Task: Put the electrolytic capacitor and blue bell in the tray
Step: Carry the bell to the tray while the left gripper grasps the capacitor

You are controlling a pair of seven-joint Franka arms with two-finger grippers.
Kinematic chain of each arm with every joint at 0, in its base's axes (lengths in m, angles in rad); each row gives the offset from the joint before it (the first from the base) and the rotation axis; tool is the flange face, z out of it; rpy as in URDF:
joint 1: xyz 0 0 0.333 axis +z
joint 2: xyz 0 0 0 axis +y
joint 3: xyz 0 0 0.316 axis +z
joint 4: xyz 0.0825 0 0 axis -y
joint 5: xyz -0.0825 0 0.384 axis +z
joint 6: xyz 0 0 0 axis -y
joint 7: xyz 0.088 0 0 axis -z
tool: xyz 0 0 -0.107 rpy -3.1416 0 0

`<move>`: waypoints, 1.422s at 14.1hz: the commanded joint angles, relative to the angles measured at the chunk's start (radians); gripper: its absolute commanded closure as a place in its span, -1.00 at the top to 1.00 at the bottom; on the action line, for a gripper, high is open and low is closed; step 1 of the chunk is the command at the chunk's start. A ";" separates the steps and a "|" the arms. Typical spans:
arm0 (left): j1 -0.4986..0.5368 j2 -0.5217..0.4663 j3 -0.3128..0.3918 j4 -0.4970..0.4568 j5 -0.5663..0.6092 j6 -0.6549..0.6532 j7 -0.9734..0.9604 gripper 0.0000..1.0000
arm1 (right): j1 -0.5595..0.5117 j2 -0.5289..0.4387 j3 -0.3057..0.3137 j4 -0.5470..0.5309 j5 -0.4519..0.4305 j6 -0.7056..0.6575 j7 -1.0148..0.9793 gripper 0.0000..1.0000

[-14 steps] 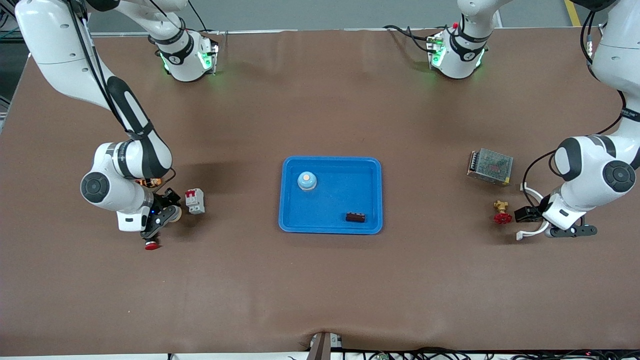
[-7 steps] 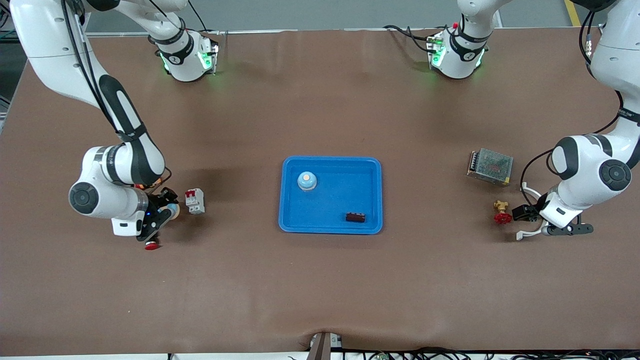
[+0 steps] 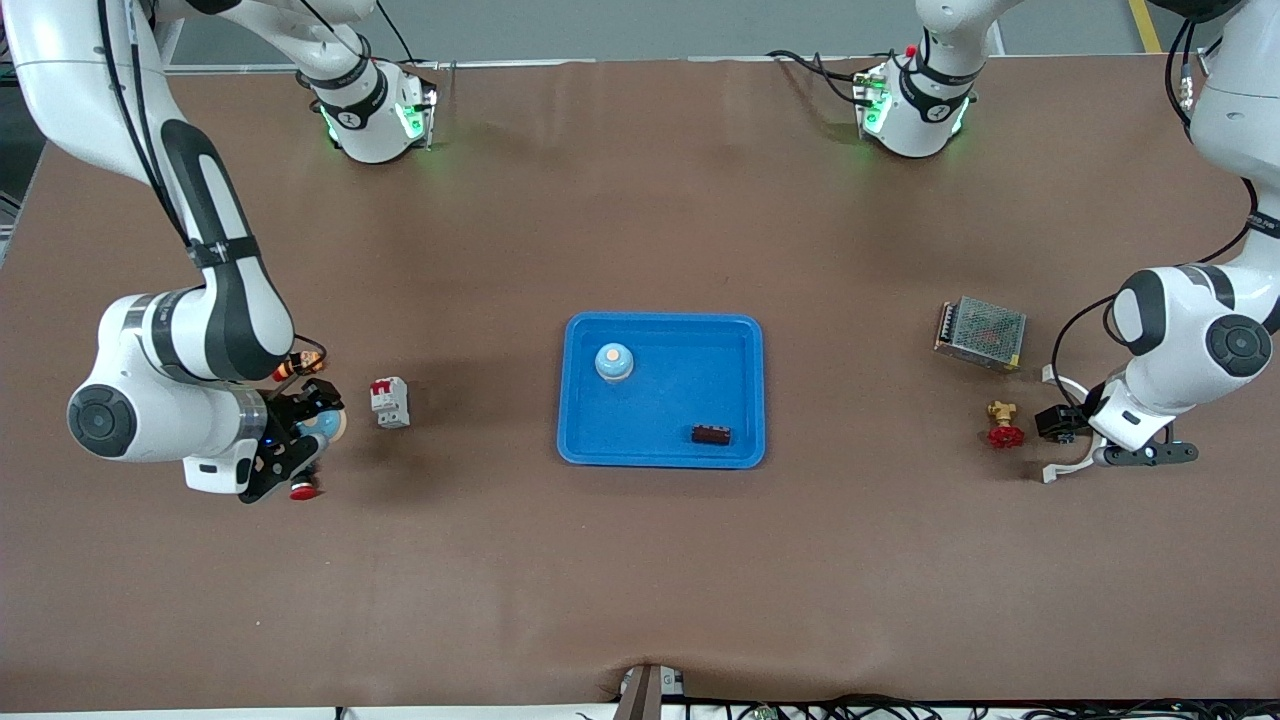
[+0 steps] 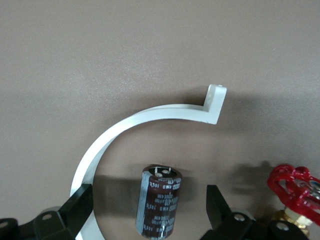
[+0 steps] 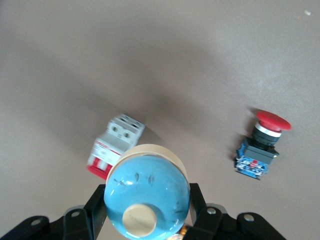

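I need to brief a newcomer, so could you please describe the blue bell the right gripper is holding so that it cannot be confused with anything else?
Start from the blue tray mid-table and look toward the right arm's end. Past the white circuit breaker, the right gripper is shut on the blue bell, above the red push button. Unlike the second bell in the tray, it is held.

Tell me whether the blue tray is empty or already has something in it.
Not empty. The tray already holds a blue bell and, nearer the front camera, a dark capacitor lying on its side.
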 commanded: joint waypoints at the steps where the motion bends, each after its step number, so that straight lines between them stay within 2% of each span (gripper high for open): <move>1: 0.007 -0.012 -0.004 -0.024 0.021 0.023 -0.005 1.00 | 0.067 -0.016 0.001 0.016 0.013 -0.028 0.160 0.03; 3: 0.007 -0.008 -0.004 -0.024 0.021 0.031 -0.005 1.00 | 0.103 -0.024 0.004 0.016 0.016 -0.026 0.254 0.03; 6: 0.007 -0.002 -0.004 -0.032 0.021 0.057 -0.007 1.00 | 0.143 -0.030 0.002 0.016 0.111 -0.022 0.361 0.03; 14: 0.007 -0.015 -0.004 -0.045 0.021 0.057 -0.023 1.00 | 0.382 -0.020 -0.001 0.034 0.110 0.093 0.806 0.03; 17: 0.002 -0.019 -0.004 -0.045 0.021 0.057 -0.055 0.98 | 0.438 -0.015 -0.002 0.035 0.104 0.125 0.898 0.03; 20: 0.002 -0.016 -0.004 -0.045 0.021 0.051 -0.059 -0.31 | 0.459 -0.012 -0.004 0.035 0.107 0.141 0.927 0.03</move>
